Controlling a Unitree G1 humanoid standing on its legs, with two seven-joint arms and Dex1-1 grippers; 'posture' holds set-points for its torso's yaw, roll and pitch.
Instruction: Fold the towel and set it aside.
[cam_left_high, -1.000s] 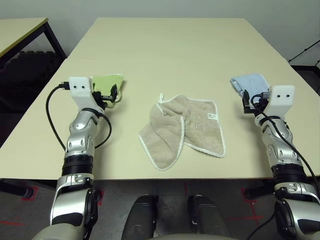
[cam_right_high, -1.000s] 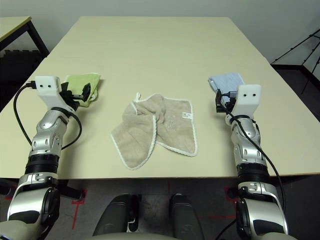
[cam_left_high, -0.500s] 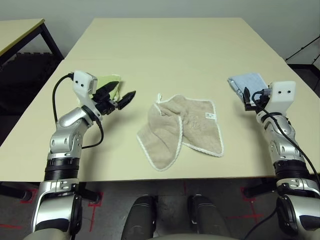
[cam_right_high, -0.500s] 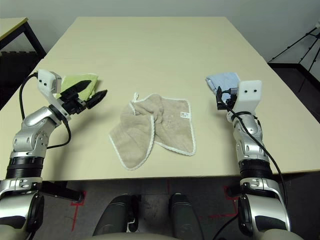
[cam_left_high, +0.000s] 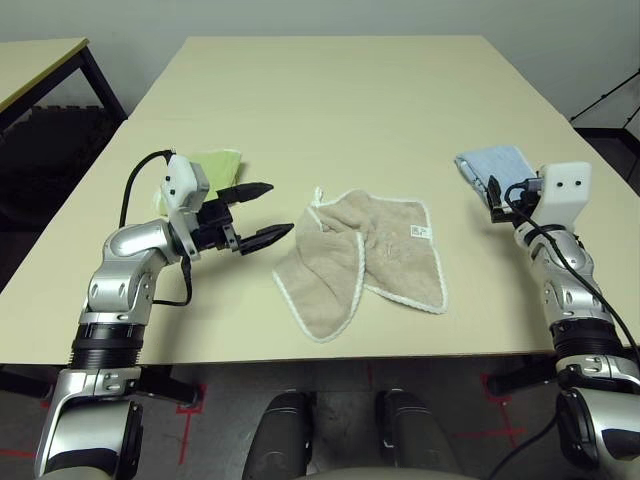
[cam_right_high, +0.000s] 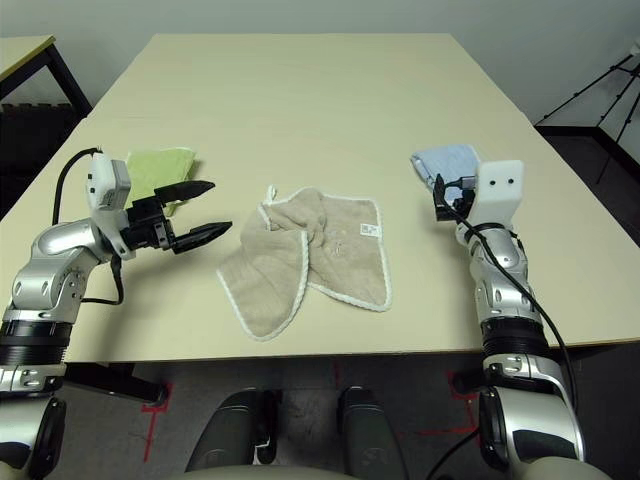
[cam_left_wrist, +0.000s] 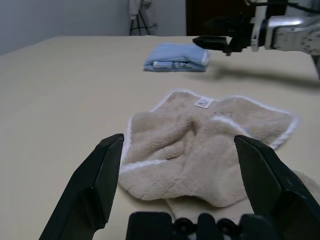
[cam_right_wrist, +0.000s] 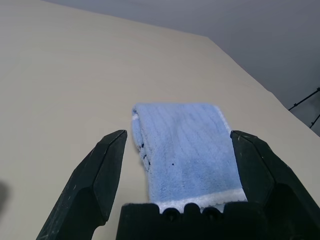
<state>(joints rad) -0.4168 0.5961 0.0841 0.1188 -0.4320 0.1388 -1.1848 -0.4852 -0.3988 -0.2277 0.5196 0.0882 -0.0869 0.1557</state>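
The beige towel (cam_left_high: 365, 258) lies crumpled and partly folded over itself at the middle of the table, with white edging, a small white label and a loop at its far left corner. My left gripper (cam_left_high: 280, 208) hovers just left of it, open, fingers pointing at its left edge with nothing between them. In the left wrist view the towel (cam_left_wrist: 200, 150) lies straight ahead, past the spread fingertips (cam_left_wrist: 112, 145). My right gripper (cam_left_high: 492, 192) stands open at the right, well away from the towel, just in front of a folded light-blue towel (cam_right_wrist: 182, 142).
A folded lime-green towel (cam_left_high: 214, 166) lies behind my left gripper. The light-blue towel (cam_left_high: 494, 164) sits near the table's right edge. A second table (cam_left_high: 40, 60) stands at the far left and a tripod (cam_left_high: 610, 100) at the far right.
My left arm has swung from beside the green towel toward the beige towel, the open gripper now pointing at its left edge. The right arm has hardly moved.
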